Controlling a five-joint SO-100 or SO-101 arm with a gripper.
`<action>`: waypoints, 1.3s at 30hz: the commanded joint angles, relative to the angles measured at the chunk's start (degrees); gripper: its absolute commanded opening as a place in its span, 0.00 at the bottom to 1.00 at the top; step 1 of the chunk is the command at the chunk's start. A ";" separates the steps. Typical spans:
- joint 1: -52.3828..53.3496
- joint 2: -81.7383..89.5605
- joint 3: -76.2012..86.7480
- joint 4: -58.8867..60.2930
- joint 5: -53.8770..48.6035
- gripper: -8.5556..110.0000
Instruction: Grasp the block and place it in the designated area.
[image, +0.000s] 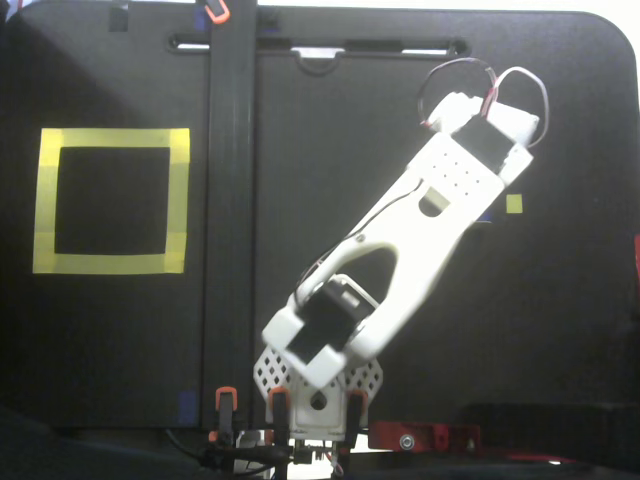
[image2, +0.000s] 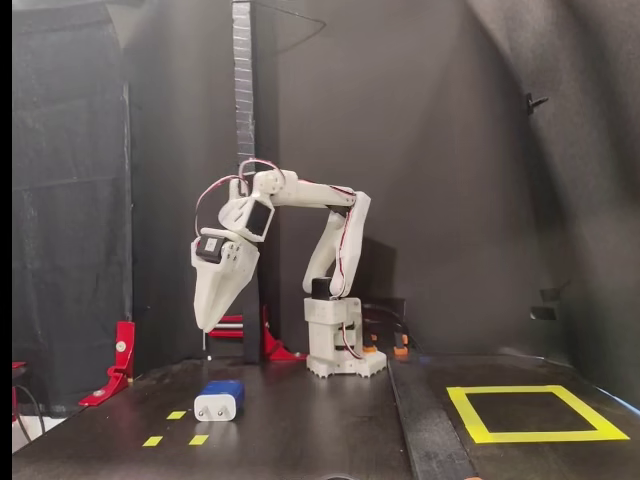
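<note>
Looking down from above in a fixed view, we see the white arm (image: 400, 250) stretched diagonally from its base at bottom centre toward the upper right, covering part of the right half of the black table (image: 110, 340). The gripper's fingers and most of the block are hidden under the arm here, so we cannot tell the jaw state from this view. One small yellow marker (image: 514, 203) shows just right of the arm's far end. The designated area (image: 180, 200), a yellow tape square with black interior, lies on the left side of this view, well apart from the arm, with a dark vertical strip (image: 230, 200) between them. A red clamp (image: 425, 437) sits near the base at the bottom edge. Switching to the side-on fixed view, we see the arm arched up and forward, the gripper (image2: 207, 325) pointing steeply downward on the left of this view. Its fingers look close together, nearly closed, with nothing held. The block (image2: 219, 401), dark blue on top with a pale front face, rests on the table below and slightly right of the gripper tip, clearly apart from it. Small yellow markers (image2: 176, 415) lie just beside the block at front left. The designated area (image2: 470, 415) sits far right in this view, empty, well apart from the block. Red clamps (image2: 121, 360) stand at left, behind.
</note>
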 joint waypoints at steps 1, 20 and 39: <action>0.62 -2.02 -4.57 2.37 -1.32 0.07; 3.87 -11.78 -12.83 13.80 -9.67 0.07; 3.52 -11.78 -12.57 15.03 -40.52 0.07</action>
